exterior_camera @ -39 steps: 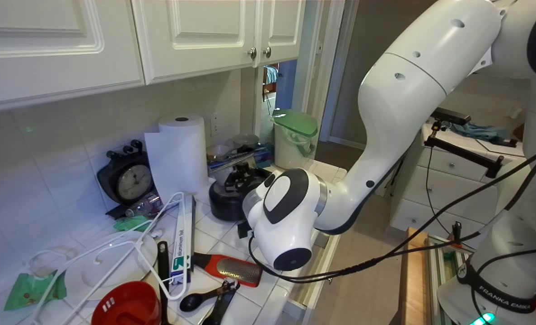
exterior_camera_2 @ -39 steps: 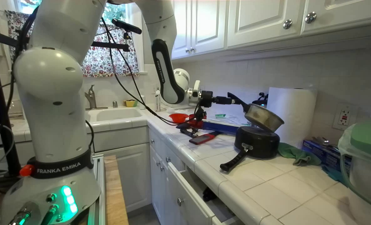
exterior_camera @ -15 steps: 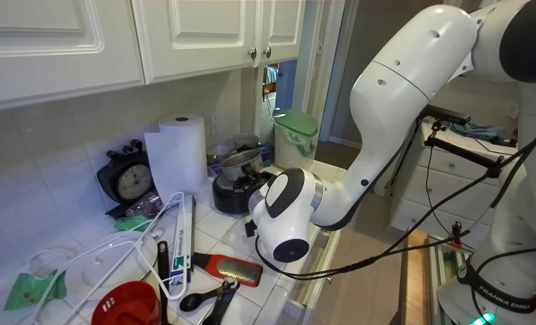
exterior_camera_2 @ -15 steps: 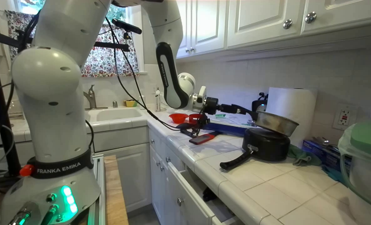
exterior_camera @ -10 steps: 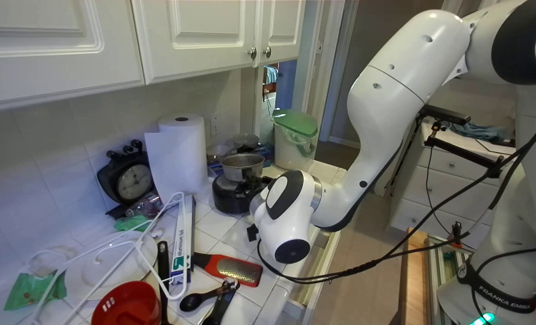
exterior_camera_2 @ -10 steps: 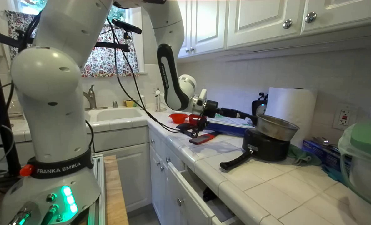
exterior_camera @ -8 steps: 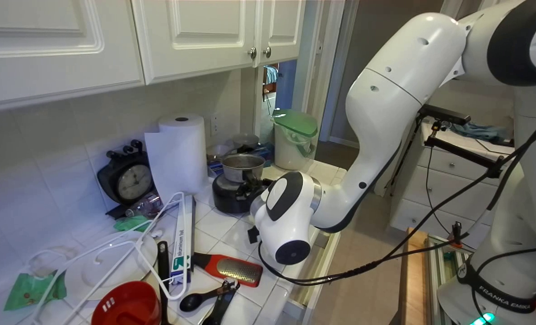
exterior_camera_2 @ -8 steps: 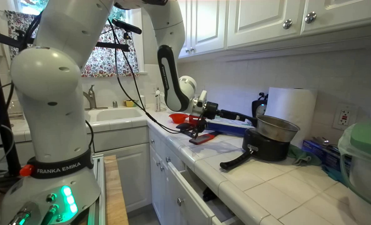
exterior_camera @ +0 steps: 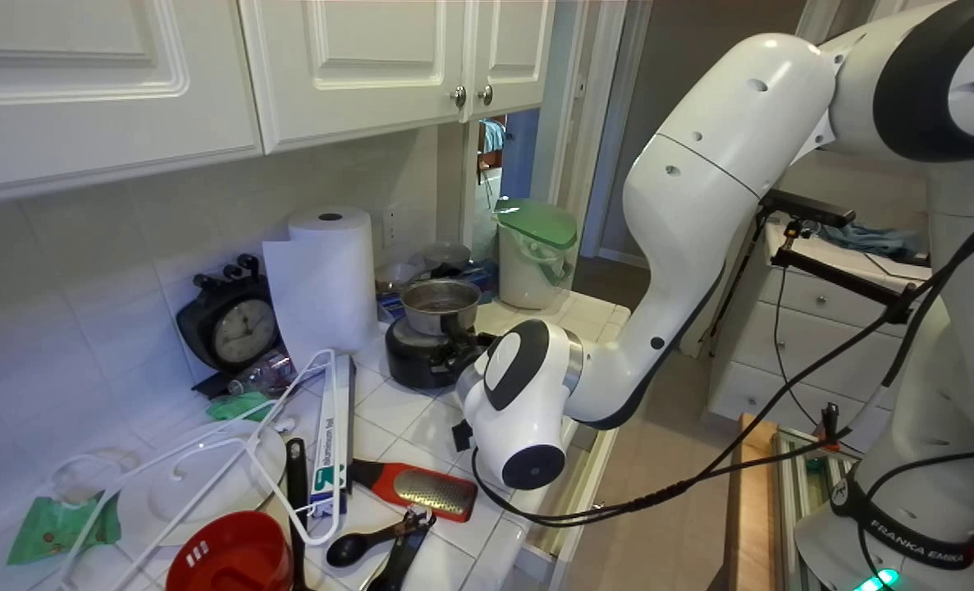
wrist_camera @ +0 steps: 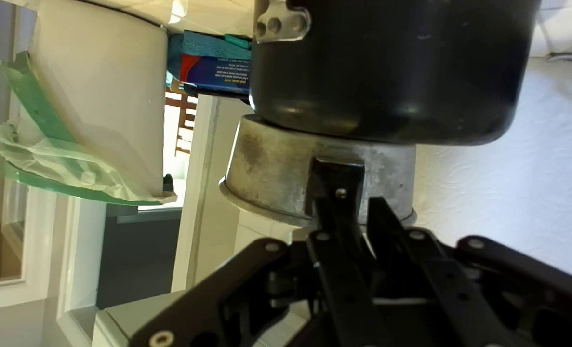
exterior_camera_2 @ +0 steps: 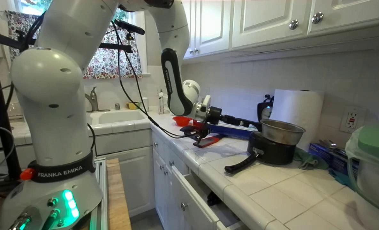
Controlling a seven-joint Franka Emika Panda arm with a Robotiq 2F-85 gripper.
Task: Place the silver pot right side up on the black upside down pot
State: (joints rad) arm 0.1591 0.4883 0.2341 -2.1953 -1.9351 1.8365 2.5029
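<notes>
The silver pot (exterior_camera_2: 282, 133) stands right side up and nearly level on the flat base of the black upside down pot (exterior_camera_2: 272, 151). The silver pot (exterior_camera: 439, 309) and black pot (exterior_camera: 411, 361) also show in an exterior view, stacked the same way. In the upside-down wrist view, the silver pot's base (wrist_camera: 266, 164) meets the black pot's base (wrist_camera: 392, 72). My gripper (wrist_camera: 348, 208) has its fingers close on either side of the silver pot's black handle, with a thin gap at one fingertip. In an exterior view the gripper (exterior_camera_2: 240, 122) slopes down to the handle.
A paper towel roll (exterior_camera_2: 298, 111) stands behind the pots. A green-lidded container (exterior_camera_2: 368, 179) stands farther along the counter. A red grater (exterior_camera: 429, 491), foil box (exterior_camera: 335, 435) and white hanger (exterior_camera: 249, 443) lie nearby. A drawer (exterior_camera_2: 192, 204) stands open below. Cabinets (exterior_camera_2: 269, 22) hang above.
The silver pot has gone from steeply tilted to nearly level on the black pot. My gripper has moved forward and down with the handle. The black pot has shifted slightly toward the far end.
</notes>
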